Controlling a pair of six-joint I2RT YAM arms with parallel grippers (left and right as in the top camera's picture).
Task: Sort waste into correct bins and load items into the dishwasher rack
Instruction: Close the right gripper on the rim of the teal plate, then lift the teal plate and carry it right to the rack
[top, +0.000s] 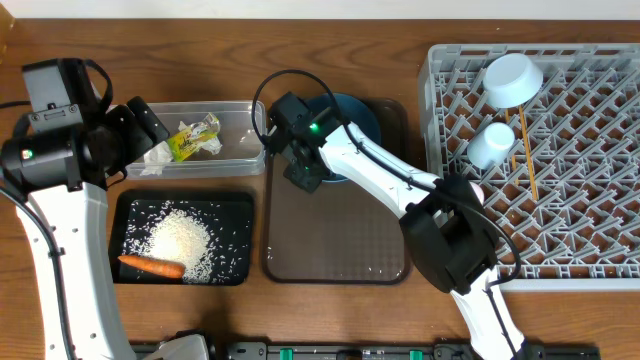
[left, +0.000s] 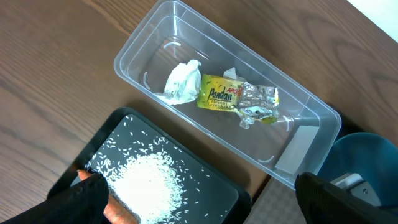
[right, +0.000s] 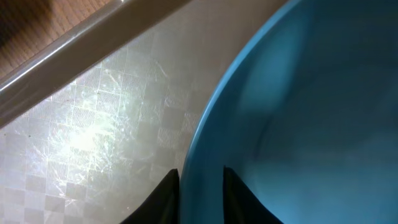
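Overhead first: left gripper (top: 140, 125) hangs over the left end of the clear tub (top: 240, 145), jaws wide, holding nothing. Tub contains the crumpled tissue (top: 160, 153) and the yellow-green wrapper (top: 197, 137), touching each other. Black tray (top: 118, 240) sits just on the near side of the tub, with the rice (top: 185, 238) heaped mid-tray and the carrot (top: 150, 266) along its near edge, touching the rice. Right gripper (top: 305, 172) is down at the left rim of the blue plate (top: 360, 115), which lies at the far end of the brown serving tray (top: 335, 240). Dishwasher rack (top: 580, 170) at right carries the bowl (top: 512, 80), the light-blue cup (top: 490, 145) and the chopsticks (top: 527, 150), all towards its far left corner. Left wrist view: both fingers (left: 78, 199) sit far apart at the bottom corners, the black tray and rice below the left one, the serving tray below the right; tissue lies left of the wrapper in the tub; an orange end of the carrot shows beside the left finger; plate edge at the right margin. Right wrist view: the two fingertips (right: 163, 205) stand narrow, one either side of the plate's rim, closing on it; textured serving tray beneath; whether the rim is raised off the tray I cannot tell
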